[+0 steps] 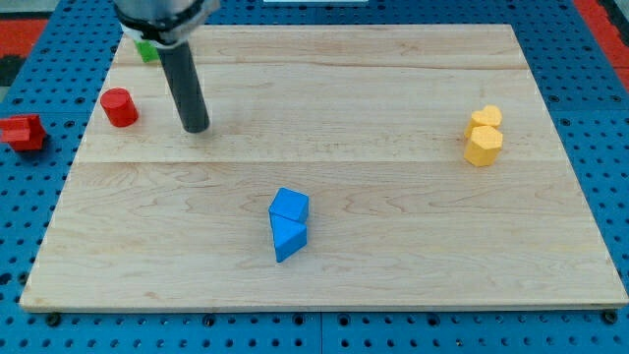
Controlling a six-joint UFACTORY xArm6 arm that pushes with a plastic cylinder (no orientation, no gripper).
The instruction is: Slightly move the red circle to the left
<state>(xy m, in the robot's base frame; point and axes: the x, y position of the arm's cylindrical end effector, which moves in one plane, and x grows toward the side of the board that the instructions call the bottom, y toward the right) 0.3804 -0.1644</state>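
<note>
Nothing between tip (197, 128) and red circle (119, 107).

red circle (119, 107) | blue blocks (288, 224); yellow blocks (484, 136) | pale wood-grain board (393, 216)

Pale wooden board (393, 197), upper to lower frame: smooth, planked, visible grain, a soft sheen. Around it the blue perforated base (604, 147) looks like hard matt plastic or painted metal. The rod (185, 88), upper left, reads dark and matt. The red circle (119, 107) and blue blocks (288, 224) look smooth, evenly painted, low gloss.
</note>
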